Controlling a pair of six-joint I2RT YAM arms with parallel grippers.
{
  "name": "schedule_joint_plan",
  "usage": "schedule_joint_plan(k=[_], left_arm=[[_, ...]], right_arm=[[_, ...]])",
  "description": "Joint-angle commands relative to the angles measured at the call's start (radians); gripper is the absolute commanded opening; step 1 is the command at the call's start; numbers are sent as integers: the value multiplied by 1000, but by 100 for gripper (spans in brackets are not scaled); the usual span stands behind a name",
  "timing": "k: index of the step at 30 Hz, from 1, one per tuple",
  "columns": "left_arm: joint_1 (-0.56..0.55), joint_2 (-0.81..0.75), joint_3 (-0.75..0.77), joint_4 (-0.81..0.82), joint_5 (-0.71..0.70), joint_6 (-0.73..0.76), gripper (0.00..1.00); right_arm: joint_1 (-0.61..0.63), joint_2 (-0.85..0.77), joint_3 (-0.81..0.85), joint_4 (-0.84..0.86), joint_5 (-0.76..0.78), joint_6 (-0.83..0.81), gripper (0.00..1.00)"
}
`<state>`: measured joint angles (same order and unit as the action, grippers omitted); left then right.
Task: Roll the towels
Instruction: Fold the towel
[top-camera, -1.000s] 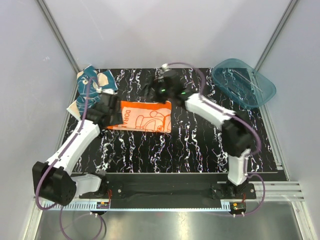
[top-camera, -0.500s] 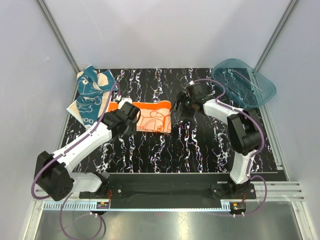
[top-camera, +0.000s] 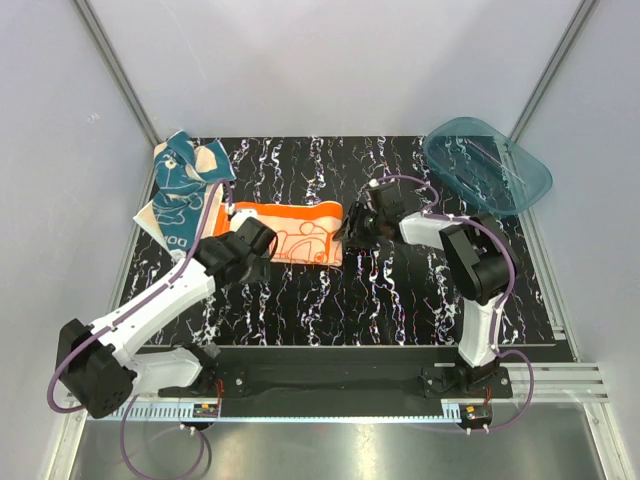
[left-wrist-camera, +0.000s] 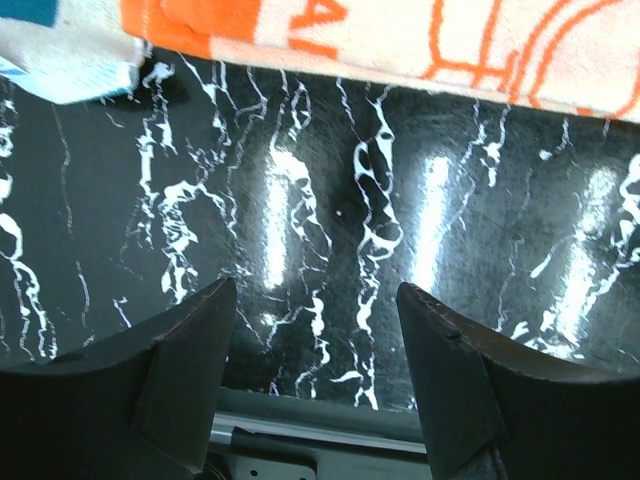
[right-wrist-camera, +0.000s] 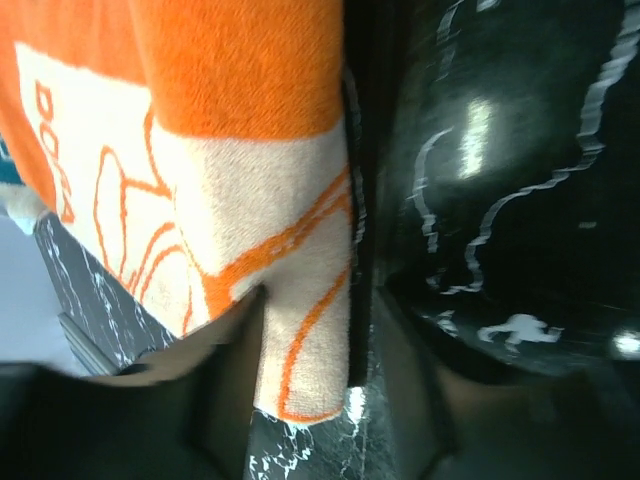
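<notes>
The orange towel (top-camera: 295, 232) with cream line print lies flat on the black marbled mat (top-camera: 400, 300). The teal-blue towel (top-camera: 180, 188) lies crumpled at the mat's far left corner. My left gripper (top-camera: 258, 243) is open and empty over bare mat just near of the orange towel's left part. In the left wrist view the gripper (left-wrist-camera: 315, 290) hangs over bare mat, with the orange towel (left-wrist-camera: 400, 40) and a teal towel corner (left-wrist-camera: 70, 65) beyond. My right gripper (top-camera: 352, 228) is at the orange towel's right edge. In the right wrist view it (right-wrist-camera: 320, 310) is open, straddling the towel's corner (right-wrist-camera: 300, 330).
A translucent teal plastic tub (top-camera: 488, 165) sits at the mat's far right corner. Pale enclosure walls with metal frame posts (top-camera: 115, 70) stand on three sides. A metal rail (top-camera: 330, 385) holding both arm bases runs along the near edge.
My left gripper came off the orange towel's left end and drew back toward the near side. My right gripper swung from the towel's far edge to the right, then closed in on its right edge.
</notes>
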<state>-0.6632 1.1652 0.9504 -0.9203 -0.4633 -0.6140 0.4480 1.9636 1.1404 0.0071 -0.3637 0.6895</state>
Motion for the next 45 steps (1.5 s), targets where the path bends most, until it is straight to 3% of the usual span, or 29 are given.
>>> schedule_joint_plan(k=[1,2,5,9,10,13,18,21,22,24,25,30,35,45], left_arm=[[-21,-21,66,1,37,-44,71],[-27,-28,95,1,102,-47,71],[-27,-77,214,60,317,-70,75],[-27,-111,352,286,627,-214,89],[-27,-114,364,346,744,-255,97],[-33,-105,416,549,872,-427,99],[-101,-87,595,603,845,-535,99],[-115,-84,675,548,772,-567,99],[-115,-73,745,520,731,-566,99],[-115,-61,841,390,675,-544,99],[-115,-43,931,349,631,-535,99],[-115,-21,1070,216,577,-475,99],[-115,-52,1082,222,488,-432,99],[-115,-67,1039,253,505,-429,99]], right_arm=[[50,12,-37,88,-41,22,49],[61,11,-47,93,-37,27,40],[92,-14,-85,105,-29,38,30],[156,-112,-178,73,34,97,24],[170,-130,-195,58,54,116,22],[259,-204,-255,-2,144,212,18],[464,-249,-285,-100,216,346,19],[528,-262,-275,-157,255,378,36],[529,-276,-274,-173,268,381,49],[531,-308,-252,-241,322,366,62],[529,-318,-234,-278,357,355,73],[529,-357,-78,-518,517,277,98],[511,-397,-28,-595,629,239,100],[347,-336,-147,-398,467,171,100]])
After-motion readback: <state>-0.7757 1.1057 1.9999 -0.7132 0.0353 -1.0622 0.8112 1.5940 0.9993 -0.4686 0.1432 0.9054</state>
